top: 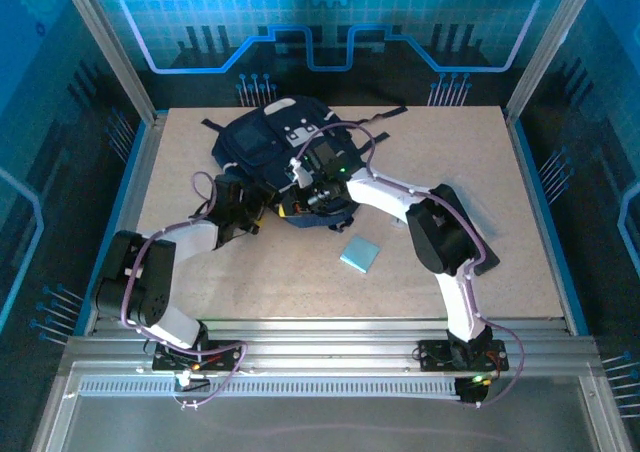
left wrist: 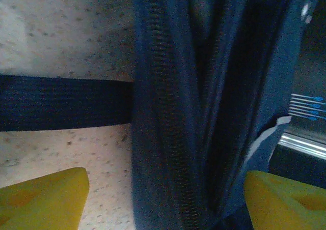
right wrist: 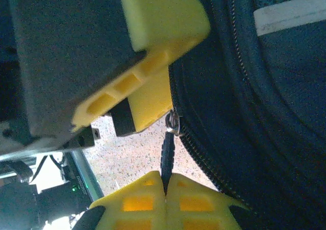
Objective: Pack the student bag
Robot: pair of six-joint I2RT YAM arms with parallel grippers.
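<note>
1. The backpack (top: pixel 262 144) lies on the table (top: pixel 520 272), toward 11 o'clock from the table's middle.
2. The left gripper (left wrist: pixel 163 204) sits at the backpack's 7 o'clock edge, jaws released, one yellow finger on each side of a zipped fold.
3. A black strap (left wrist: pixel 61 103) runs flat across the table toward 9 o'clock in the left wrist view.
4. The right gripper (right wrist: pixel 165 199), at the backpack's 5 o'clock edge, is clenched on the zip pull (right wrist: pixel 167 151).
5. A pale blue square (top: pixel 360 255) lies flat at 5 o'clock of the backpack, apart from it.
</note>
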